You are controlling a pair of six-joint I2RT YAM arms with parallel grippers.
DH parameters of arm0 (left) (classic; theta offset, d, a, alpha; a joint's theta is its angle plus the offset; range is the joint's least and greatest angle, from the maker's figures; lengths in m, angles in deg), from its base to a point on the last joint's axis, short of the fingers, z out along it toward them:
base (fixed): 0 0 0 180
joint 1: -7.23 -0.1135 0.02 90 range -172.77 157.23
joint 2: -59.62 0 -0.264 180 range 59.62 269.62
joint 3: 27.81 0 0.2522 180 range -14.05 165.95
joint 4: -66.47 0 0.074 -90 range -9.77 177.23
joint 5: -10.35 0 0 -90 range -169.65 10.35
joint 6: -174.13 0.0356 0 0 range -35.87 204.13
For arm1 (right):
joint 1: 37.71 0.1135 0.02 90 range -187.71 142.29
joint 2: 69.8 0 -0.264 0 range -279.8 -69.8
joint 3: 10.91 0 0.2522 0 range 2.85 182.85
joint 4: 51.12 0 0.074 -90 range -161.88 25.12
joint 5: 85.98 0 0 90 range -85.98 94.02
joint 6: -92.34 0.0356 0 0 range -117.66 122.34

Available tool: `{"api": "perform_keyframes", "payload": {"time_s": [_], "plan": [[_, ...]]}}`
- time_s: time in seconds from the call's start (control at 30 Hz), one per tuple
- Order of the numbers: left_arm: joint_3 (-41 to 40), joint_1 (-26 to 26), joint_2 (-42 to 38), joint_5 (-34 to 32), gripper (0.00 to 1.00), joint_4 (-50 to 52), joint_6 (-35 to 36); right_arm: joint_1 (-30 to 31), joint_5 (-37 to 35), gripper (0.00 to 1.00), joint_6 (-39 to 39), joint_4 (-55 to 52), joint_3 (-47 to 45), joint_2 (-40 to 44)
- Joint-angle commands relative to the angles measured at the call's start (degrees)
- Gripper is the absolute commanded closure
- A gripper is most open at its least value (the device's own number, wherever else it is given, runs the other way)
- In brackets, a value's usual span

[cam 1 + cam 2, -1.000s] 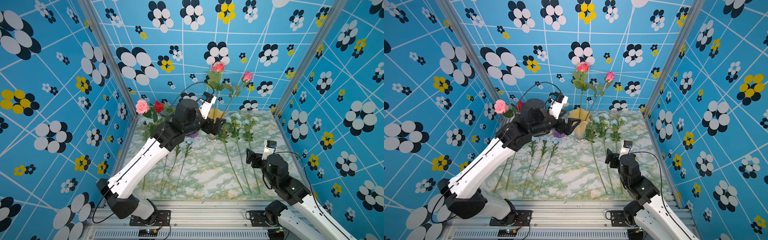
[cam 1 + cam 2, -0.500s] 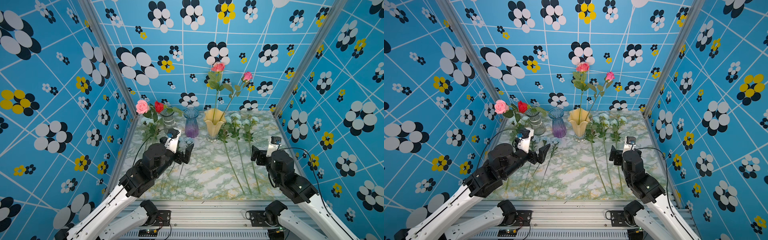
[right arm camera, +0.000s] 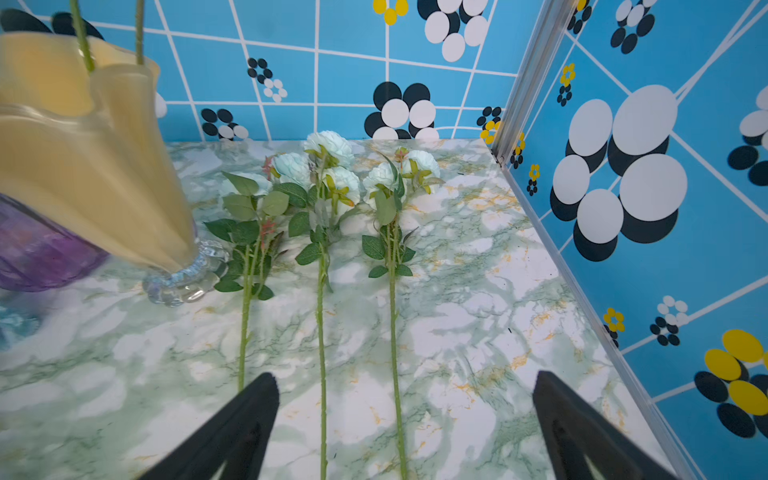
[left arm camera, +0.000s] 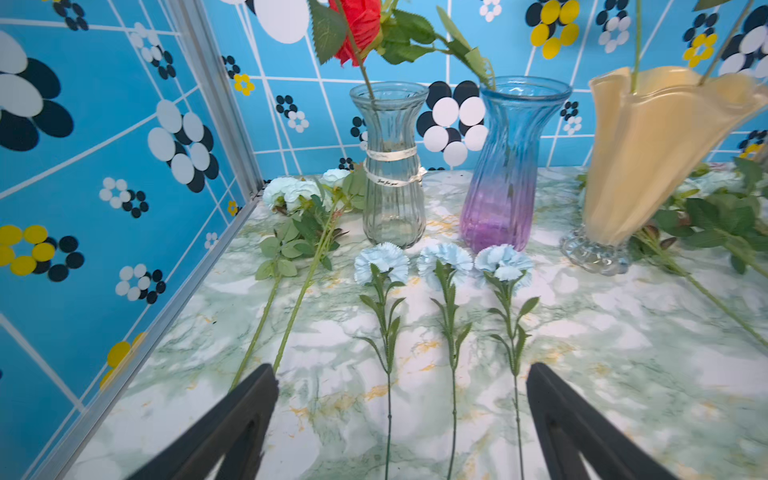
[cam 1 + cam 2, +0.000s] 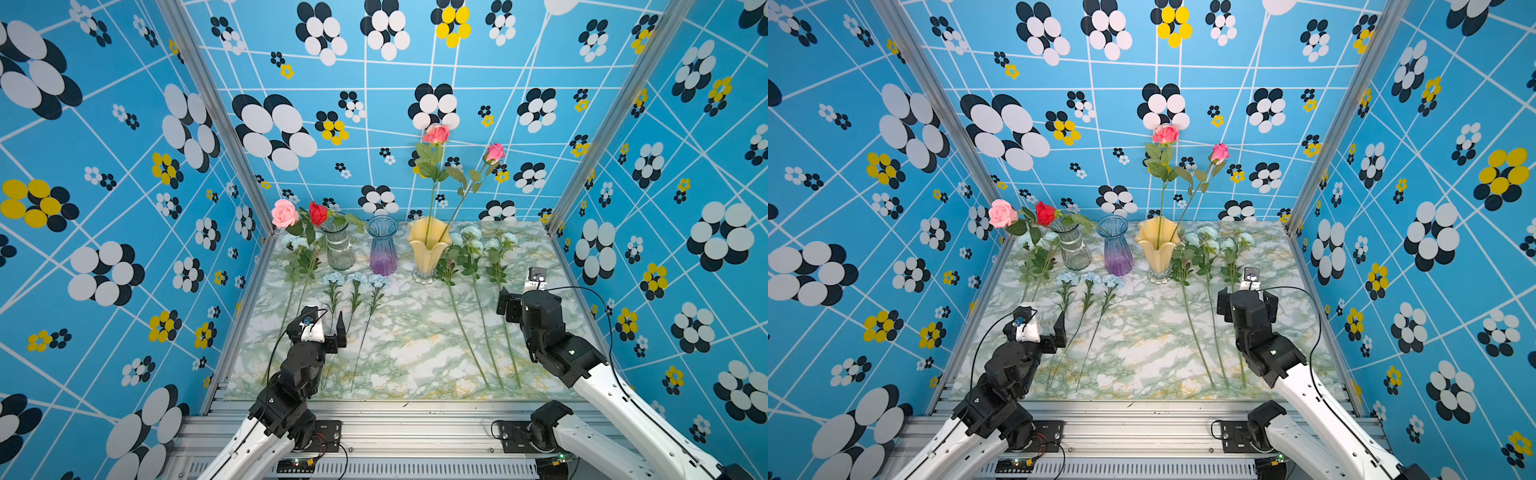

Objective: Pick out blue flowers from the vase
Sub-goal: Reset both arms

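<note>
Looking over the marble table (image 5: 415, 357), you see three vases in a row at upper centre in both top views. The yellow vase (image 5: 428, 245) holds two pink roses (image 5: 435, 134), the blue-purple vase (image 5: 382, 245) stands left of it, and the clear vase (image 5: 338, 249) holds a red rose (image 5: 318, 212). Your blue flowers (image 5: 471, 239) all lie flat on the table. Three large stems are right of the yellow vase, two run along the left edge, and three carnations (image 4: 444, 259) lie before the blue-purple vase. The left gripper (image 4: 401, 374) and right gripper (image 3: 407, 380) are both spread wide and hold nothing.
</note>
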Motion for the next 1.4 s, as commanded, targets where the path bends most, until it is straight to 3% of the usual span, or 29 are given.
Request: {"api": "perform_keyframes", "payload": {"time_s": [0.0, 0.1, 0.2, 0.3, 0.47, 0.67, 0.77, 0.8, 0.93, 1.1, 1.37], "plan": [[-1.9, -3.6, 4.8, -2.2, 0.0, -14.8, 7.1, -2.9, -4.0, 0.01, -1.8, 9.6, -4.2, -1.3], [-2.9, -6.7, 16.2, -2.7, 0.0, -23.2, 10.4, -6.0, -4.1, 0.01, -1.9, 16.2, -7.3, -4.1], [-5.1, -9.6, 27.1, -0.9, 0.0, -37.8, 12.9, -8.8, -4.5, 0.01, -3.7, 19.8, -7.7, -8.5], [-5.3, -15.1, 35.5, 5.2, 0.0, -45.3, 12.1, -12.4, -4.4, 0.01, -5.2, 22.0, -7.8, -12.3], [-3.6, -29.0, 46.1, 24.8, 0.0, -49.9, 2.1, -17.8, -0.2, 0.01, -5.7, 29.6, -9.2, -19.3], [0.5, -33.7, 60.0, 30.1, 0.0, -58.6, -1.7, -24.7, 12.8, 0.01, -7.1, 39.6, -9.0, -28.1], [0.0, -34.7, 73.1, 36.1, 0.0, -74.6, -1.3, -26.3, 15.8, 0.01, -7.7, 41.5, -8.5, -31.1], [-0.7, -35.6, 73.1, 40.0, 0.0, -76.4, -1.2, -26.4, 16.7, 0.01, -8.0, 40.8, -8.0, -31.4], [1.9, -35.7, 71.0, 42.8, 0.0, -68.0, -0.2, -26.5, 20.6, 0.01, -9.3, 40.9, -8.5, -30.8], [2.3, -35.5, 70.5, 42.0, 0.0, -66.6, -0.1, -26.4, 28.3, 0.01, -7.1, 44.4, -9.6, -30.9], [2.0, -33.2, 70.4, 43.2, 0.0, -67.1, 3.0, -25.6, 26.4, 0.01, -7.0, 52.9, -10.7, -37.0]]}}
